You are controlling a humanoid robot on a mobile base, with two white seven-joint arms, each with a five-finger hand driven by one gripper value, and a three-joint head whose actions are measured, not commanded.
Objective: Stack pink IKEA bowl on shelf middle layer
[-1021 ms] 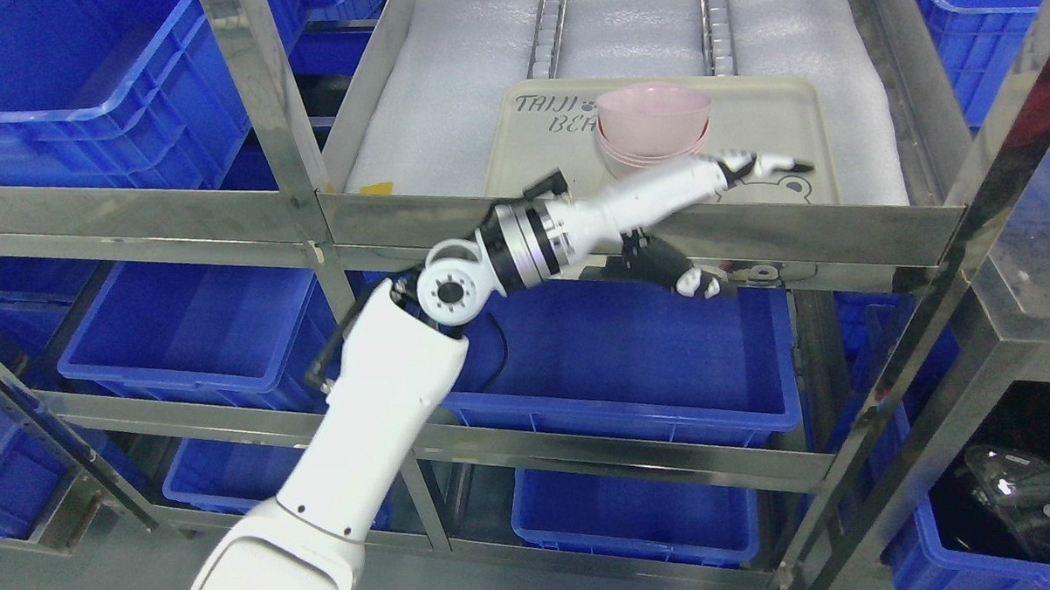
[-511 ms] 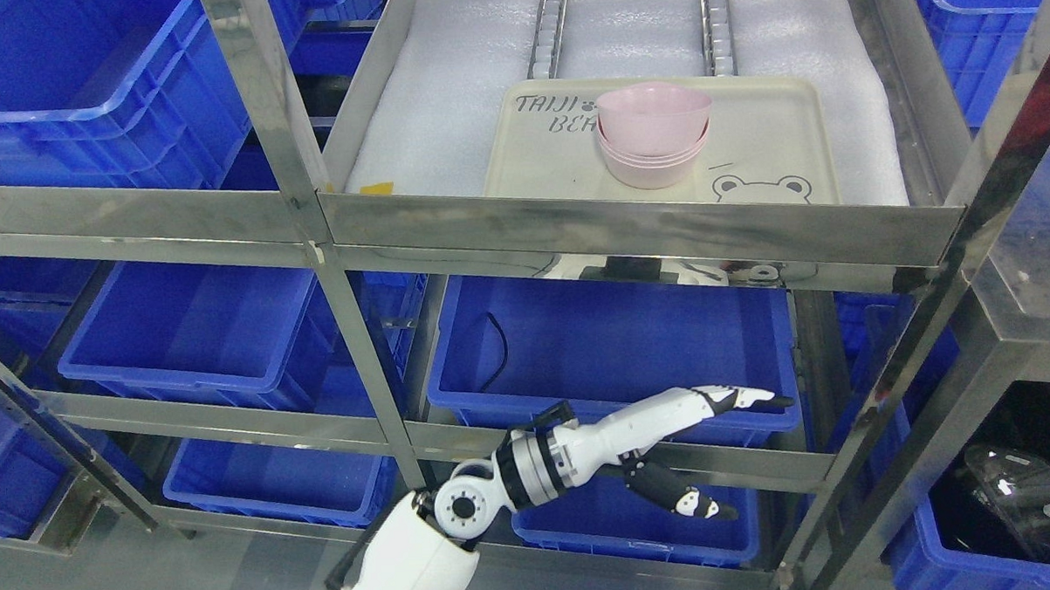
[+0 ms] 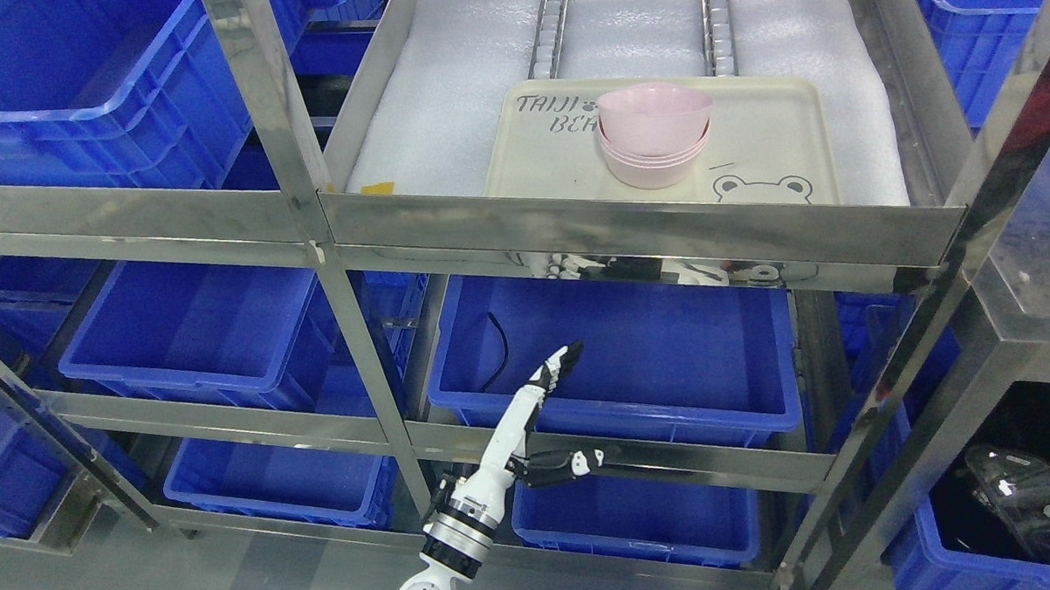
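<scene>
steel shelf (image 3: 636, 226) holds a cream tray (image 3: 772, 129) bearing stacked pink bowls (image 3: 654, 133); below, the left robot hand (image 3: 538, 417) hangs empty, fingers spread, before a blue bin (image 3: 667, 351).

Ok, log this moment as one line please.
left hand: open, empty, low before blue bin | pink bowls: stacked on cream tray, shelf middle layer | right arm: out of view
</scene>
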